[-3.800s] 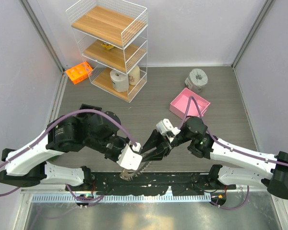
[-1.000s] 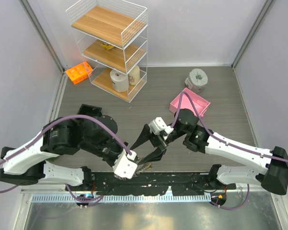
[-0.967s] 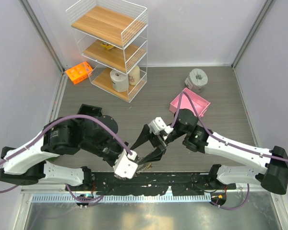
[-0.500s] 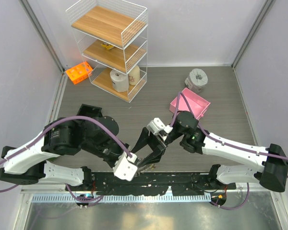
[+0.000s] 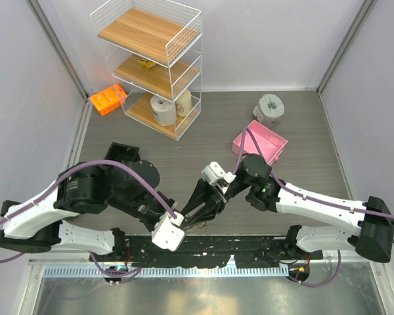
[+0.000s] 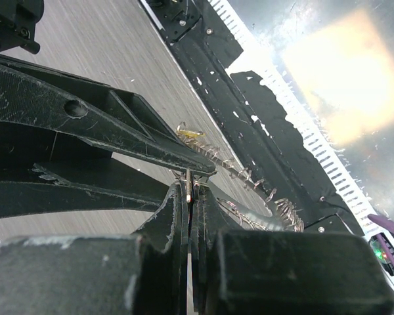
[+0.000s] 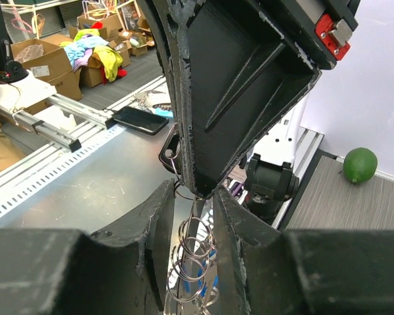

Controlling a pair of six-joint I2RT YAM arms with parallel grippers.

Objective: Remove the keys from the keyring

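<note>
Position: keyring (image 7: 187, 268) is strung between both grippers at the 6 o'clock edge of the table (image 5: 217, 131), seemingly lifted clear.

Left gripper (image 6: 191, 190): jaws all but closed, pinching one ring wire.
Right gripper (image 7: 194, 191): narrow gap with ring loops in it. Cannot tell whether the pads bear on them.

Risks, as judged:
- The pinch is on thin wire. A sideways pull from the right could slip it out, and the ring would drop onto the black base plate (image 5: 249, 252) past 6 o'clock, awkward to recover.
- The fingertips are crowded together, so a small misaimed move would knock finger on finger.
- The ring is coiled. A hard pull may stretch the coils or snag a key rather than free it.
- A freed key may fall off the edge.

Counts:
- keyring: 1
- keys: 1 yellow key (image 6: 189, 133), at 12 o'clock of the pinch. A blue fleck among the loops may be a second. The rest are hidden.
- pink box (image 5: 260, 142): 1, at 2 o'clock of the grippers
- tape roll (image 5: 270, 107): 1, at 1 o'clock
- shelf (image 5: 151, 65): 1, three tiers, at 11 o'clock
- orange rack (image 5: 108, 99): 1, at 10 o'clock
</note>
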